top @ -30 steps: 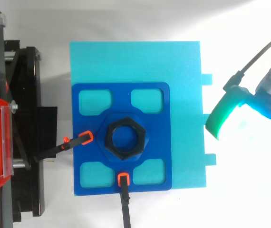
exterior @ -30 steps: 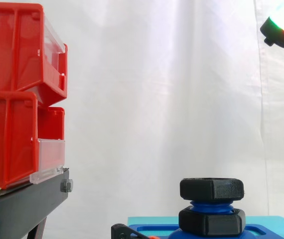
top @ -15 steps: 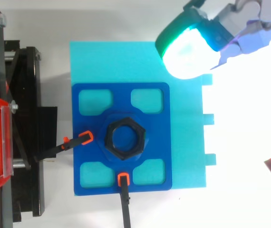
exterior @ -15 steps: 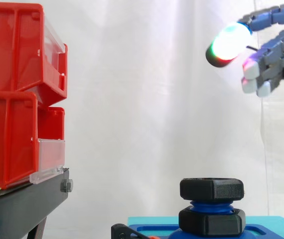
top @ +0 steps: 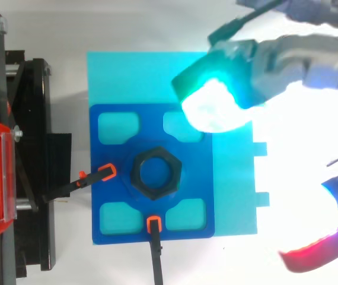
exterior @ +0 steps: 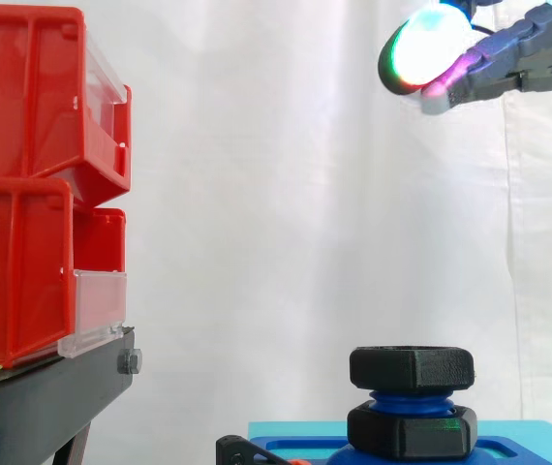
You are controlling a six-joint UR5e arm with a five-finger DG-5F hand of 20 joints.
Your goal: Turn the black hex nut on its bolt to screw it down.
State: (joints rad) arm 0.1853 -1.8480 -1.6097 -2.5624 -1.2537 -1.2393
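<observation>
Movement since half a second ago is confined to the right side. The red bins (exterior: pixel 24 145), the stand (exterior: pixel 44 397), the two orange-tipped clamps (top: pixel 107 172) and the plate (top: pixel 151 116) lie as before, and the nut (top: pixel 156 173) is not turned: it sits high on the blue bolt (exterior: pixel 412 399), with thread bare between it and a second black nut (exterior: pixel 412 431) below. The hand (exterior: pixel 518 68) has come further in from the right. In the top view its cyan-green pad (top: pixel 213 104) now overlaps the plate's upper right corner; in the side view it is high above the nut and right of it. Fingers are spread and fairly straight, holding nothing. Judgement: approach only, turning not yet begun; the hand has to centre over the nut and come down. Containers, stacked at the left: both bins face right, toward the plate, and their contents cannot be seen. Of the plate's four pockets, three show only the cyan base (top: pixel 145 77) through them; the fourth is partly covered by the pad.
</observation>
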